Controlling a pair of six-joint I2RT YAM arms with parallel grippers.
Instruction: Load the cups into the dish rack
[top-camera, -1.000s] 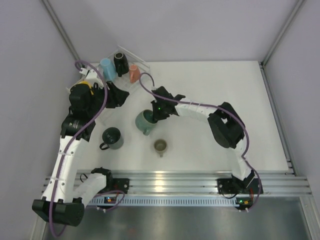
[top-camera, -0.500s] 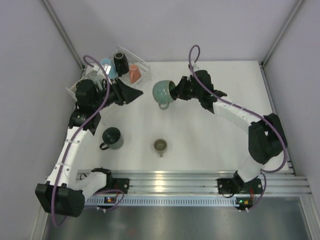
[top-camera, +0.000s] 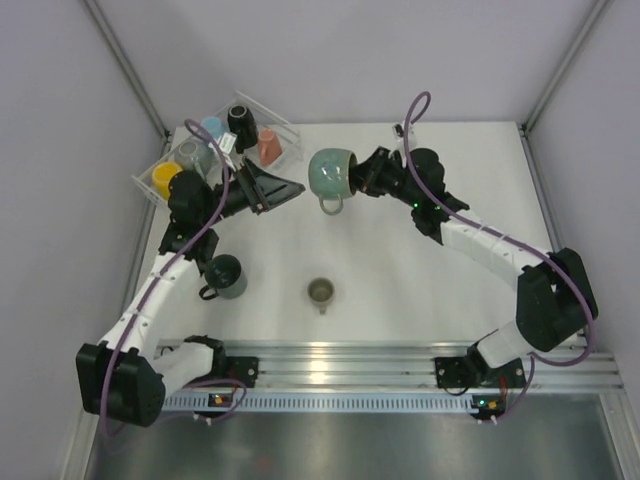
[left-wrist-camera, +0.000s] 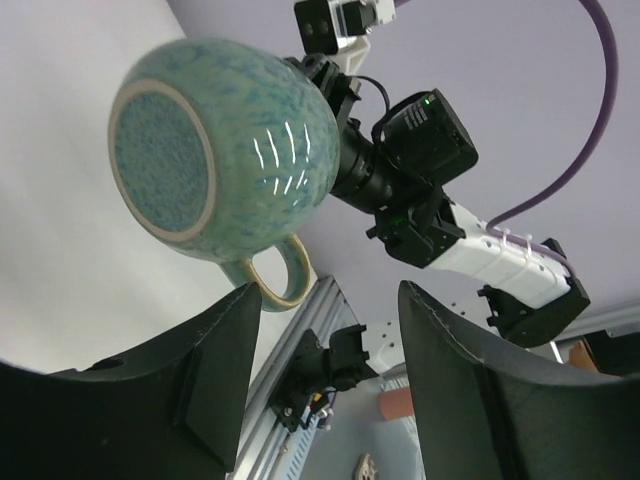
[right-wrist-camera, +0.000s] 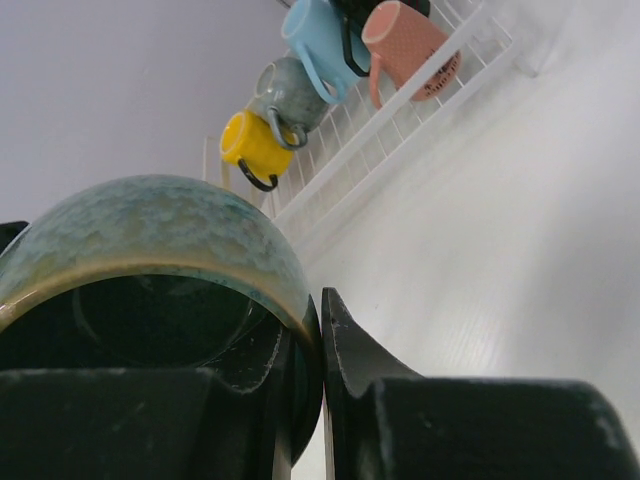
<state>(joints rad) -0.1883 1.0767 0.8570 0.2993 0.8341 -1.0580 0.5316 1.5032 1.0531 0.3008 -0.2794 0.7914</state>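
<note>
The white tabletop (top-camera: 420, 280) carries everything, with the two white-and-black arms reaching across it from its near edge. The right arm (top-camera: 480, 240) curves toward the far middle, and the left arm (top-camera: 150, 300) stretches up the left side. The clear plastic rectangular dish rack (top-camera: 283, 128) with thin dividing bars sits in the far left corner, set at a slant. The large speckled teal ceramic mug (top-camera: 328, 172) is held off the tabletop just to the right of the rack. It lies on its side with its base toward the left arm and its handle hanging down. The right gripper (top-camera: 360, 175) has its fingers (right-wrist-camera: 350, 360) pinching the mug's rim, one inside the mouth and one outside. The left gripper (top-camera: 285, 187) has its fingers (left-wrist-camera: 215, 360) spread wide; it points at the mug's base and stands apart from it. A dark green mug (top-camera: 224, 275) stands upright on the tabletop beside the left arm. In the rack sit a black mug (top-camera: 241, 122), a light blue mug (top-camera: 211, 127), a grey-blue mug (top-camera: 192, 155), a yellow mug (top-camera: 165, 178) and a salmon pink mug (top-camera: 268, 147). A small olive cup (top-camera: 320, 291) stands alone, mouth up, at the near middle of the tabletop.
</note>
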